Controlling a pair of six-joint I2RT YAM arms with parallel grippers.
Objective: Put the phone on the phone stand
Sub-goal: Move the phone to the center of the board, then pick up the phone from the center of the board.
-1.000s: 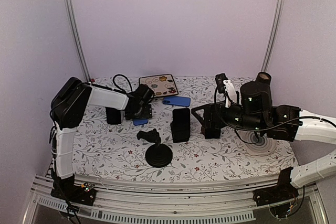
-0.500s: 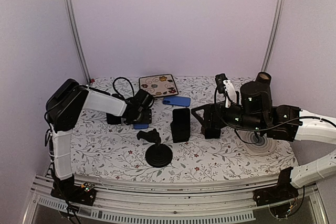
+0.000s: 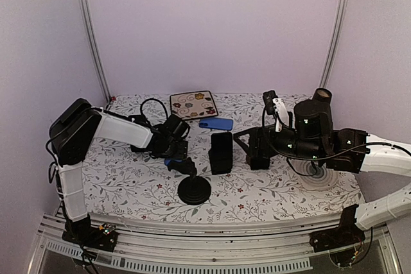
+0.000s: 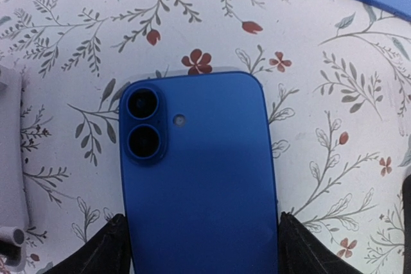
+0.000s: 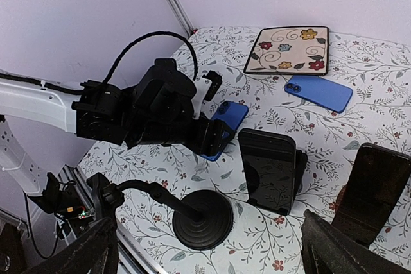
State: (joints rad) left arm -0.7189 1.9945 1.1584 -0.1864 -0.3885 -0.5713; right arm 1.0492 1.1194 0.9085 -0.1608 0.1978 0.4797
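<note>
Over the floral bench (image 3: 128,184), just behind the phone stand (image 3: 194,189), the left end effector (image 4: 203,252) straddles the blue phone (image 4: 199,178), while the right end effector (image 5: 212,248) gapes wide, empty.

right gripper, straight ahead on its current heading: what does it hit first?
Probably the black phone standing upright ahead of the right gripper. A dark slab sits nearer but off to one side; depth is unclear, so it might clip that first.

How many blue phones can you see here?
2. One blue phone sits between the left gripper's fingers, near the black stand; the other blue phone lies flat beside the floral tile. None seems hidden.
</note>
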